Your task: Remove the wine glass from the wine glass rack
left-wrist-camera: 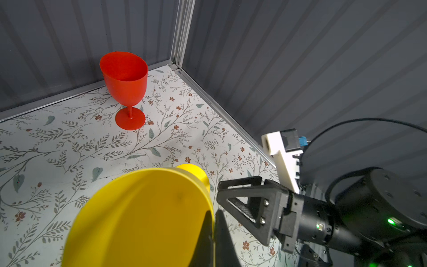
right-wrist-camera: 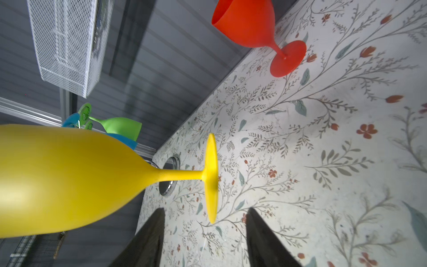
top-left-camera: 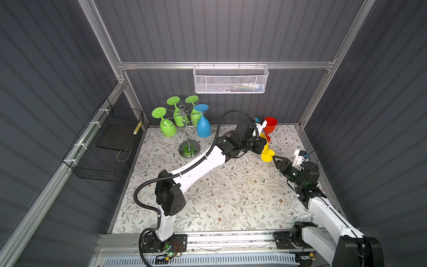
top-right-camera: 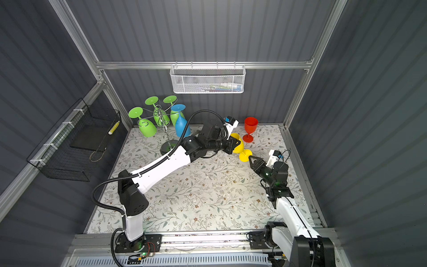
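The yellow wine glass (top-right-camera: 241,148) is already clear of the wine glass rack (top-left-camera: 193,153). It sits well away to the right, high over the worktop (top-left-camera: 231,189). The left end effector (left-wrist-camera: 213,231) reaches across the middle and is clamped on the rim of the bowl, one finger inside and one outside.

The glass is tilted. Its mouth points back toward the left wrist, and its stem runs down and outward to the foot, which faces the right end effector (top-right-camera: 251,161). The foot does not touch the worktop.

The right end effector has its jaws apart and holds nothing. In the right wrist view the foot shows edge-on just ahead of the two fingertips, with the stem crossing their line. A short straight advance would probably bring the jaws around the foot or stem, so the right arm looks best placed for a handover. The left arm could otherwise lower the glass upright by itself.

Room is limited behind, where the red glass (left-wrist-camera: 126,81) stands upright near the back corner, with the side wall close beside the right arm. The front and middle of the worktop are open. Three green glasses (top-left-camera: 168,129) and a blue glass (top-left-camera: 203,127) hang upside down on the rack, well apart from both arms.
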You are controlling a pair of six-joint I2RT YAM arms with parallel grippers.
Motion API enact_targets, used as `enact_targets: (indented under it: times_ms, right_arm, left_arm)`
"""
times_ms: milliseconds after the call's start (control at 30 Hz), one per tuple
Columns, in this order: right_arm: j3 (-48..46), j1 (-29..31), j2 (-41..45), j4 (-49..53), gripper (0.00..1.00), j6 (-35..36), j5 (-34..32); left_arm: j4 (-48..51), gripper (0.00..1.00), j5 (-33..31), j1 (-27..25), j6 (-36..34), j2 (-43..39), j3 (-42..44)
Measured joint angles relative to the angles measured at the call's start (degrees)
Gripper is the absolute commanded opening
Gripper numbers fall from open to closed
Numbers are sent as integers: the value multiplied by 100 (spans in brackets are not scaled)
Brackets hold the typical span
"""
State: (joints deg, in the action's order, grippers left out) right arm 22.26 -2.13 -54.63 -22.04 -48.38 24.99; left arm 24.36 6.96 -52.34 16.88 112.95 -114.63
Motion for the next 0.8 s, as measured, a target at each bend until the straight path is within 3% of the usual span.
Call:
enact_targets:
  times_ms: [367,800]
  right_arm:
    - [474,-4,490,737,83,247,-407]
    - [380,42,555,885,86,544,-221]
  left_arm:
    - [1434,0,-1434,57,-695,1530,-1884]
    - [1720,0,-1784,1040,-1187,2385,-2404]
